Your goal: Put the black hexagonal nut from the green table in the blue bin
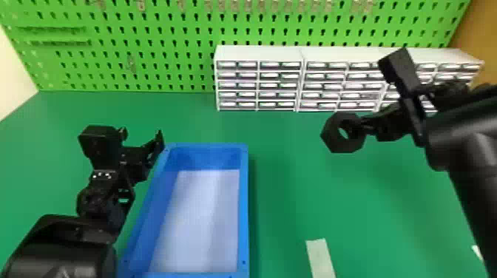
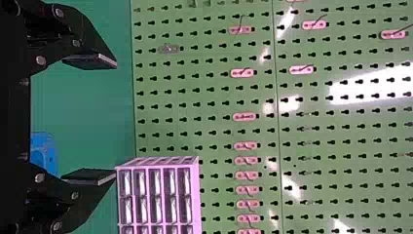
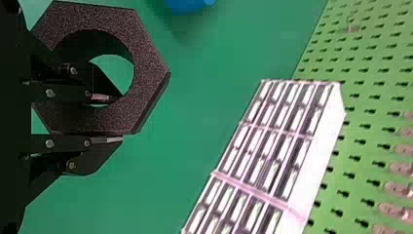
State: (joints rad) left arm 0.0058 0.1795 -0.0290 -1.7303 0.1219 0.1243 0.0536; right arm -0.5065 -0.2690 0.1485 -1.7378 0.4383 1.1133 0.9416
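We log: nut [image 1: 334, 143], black, finely speckled | bin [image 1: 244, 207], blue walls, pale bluish floor | table [image 1: 288, 166], plain green | pegboard [image 1: 155, 23], brighter green, dark keyhole rows | drawers [image 1: 259, 53], white frames, gridded | strip [image 1: 321, 258], off-white

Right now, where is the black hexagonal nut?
In the head view, the nut is in the right gripper, over the green table, right of the blue rectangular bin.

Green pegboard [image 1: 159, 48] behind white drawer cabinets [image 1: 259, 54] — 5 rows; brown wall [image 1: 480, 37] right

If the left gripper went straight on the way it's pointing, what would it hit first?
Probably the green pegboard beyond the open left gripper, though the depth between them is hard to judge.
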